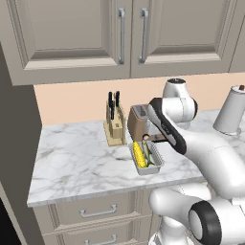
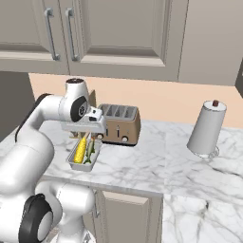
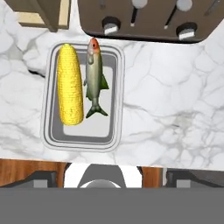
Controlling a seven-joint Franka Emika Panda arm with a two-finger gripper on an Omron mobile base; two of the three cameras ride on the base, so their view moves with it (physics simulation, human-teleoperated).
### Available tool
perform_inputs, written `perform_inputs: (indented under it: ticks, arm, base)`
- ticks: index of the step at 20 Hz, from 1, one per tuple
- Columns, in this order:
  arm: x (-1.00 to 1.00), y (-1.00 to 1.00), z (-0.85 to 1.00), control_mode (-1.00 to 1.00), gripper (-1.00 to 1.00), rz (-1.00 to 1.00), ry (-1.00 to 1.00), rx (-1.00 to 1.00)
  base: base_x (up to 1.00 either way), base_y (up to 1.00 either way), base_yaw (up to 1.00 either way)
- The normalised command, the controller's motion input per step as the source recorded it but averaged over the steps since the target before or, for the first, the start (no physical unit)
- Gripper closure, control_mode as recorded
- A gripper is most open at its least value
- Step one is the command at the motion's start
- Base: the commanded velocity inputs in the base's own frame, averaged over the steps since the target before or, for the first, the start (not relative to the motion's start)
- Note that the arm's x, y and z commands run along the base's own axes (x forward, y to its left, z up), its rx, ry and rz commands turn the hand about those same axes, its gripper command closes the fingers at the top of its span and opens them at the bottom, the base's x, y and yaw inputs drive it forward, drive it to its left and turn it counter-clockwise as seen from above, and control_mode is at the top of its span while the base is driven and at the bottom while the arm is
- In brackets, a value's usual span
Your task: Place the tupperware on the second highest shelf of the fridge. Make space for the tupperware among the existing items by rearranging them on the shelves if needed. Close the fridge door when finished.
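The tupperware [image 1: 146,159] [image 2: 84,154] [image 3: 111,87] rests on the marble counter near its front edge, just in front of the toaster. It is a clear rectangular tub holding a yellow corn cob [image 3: 70,85] and a green fish-shaped piece [image 3: 94,76]. My gripper [image 1: 153,139] [image 2: 91,135] [image 3: 111,177] hangs straight above it, pointing down. Its dark fingertips [image 3: 40,177] stand far apart at the bottom corners of the hand view, open, with nothing between them and not touching the tub. The fridge, its second highest shelf and the existing items are out of view.
A brown toaster [image 1: 139,122] [image 2: 118,124] [image 3: 144,17] stands right behind the tub. A wooden knife block [image 1: 115,125] is to its left. A white paper-towel roll [image 1: 232,112] [image 2: 207,128] is far right. Wall cabinets [image 1: 124,33] hang overhead. A tall dark panel [image 1: 14,143] bounds the counter's left end.
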Motion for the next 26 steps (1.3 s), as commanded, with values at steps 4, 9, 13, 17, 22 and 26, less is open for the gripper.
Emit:
perform_inputs:
  ticks: [4,9,13,17,22,26]
  arm:
    - [-0.01,0.0,-0.77,-1.0,-1.0,0.0,0.1,-0.01]
    - [0.0,-0.01,-0.68,-1.0,-1.0,0.0,0.05,0.0]
    - [0.0,-0.16,-0.47,-1.0,-1.0,0.0,0.0,0.03]
    - [0.05,-0.13,-0.43,-1.0,-1.0,0.0,-0.04,0.1]
    - [0.22,0.0,-0.32,-1.0,-1.0,0.01,-0.02,0.06]
    - [0.34,0.0,-0.03,-1.0,-1.0,0.0,0.0,0.01]
  base:
    - [0.0,0.0,0.0]
    - [0.0,0.0,0.0]
    - [0.0,0.0,0.0]
    - [0.0,0.0,0.0]
    - [0.0,0.0,0.0]
    - [0.0,0.0,0.0]
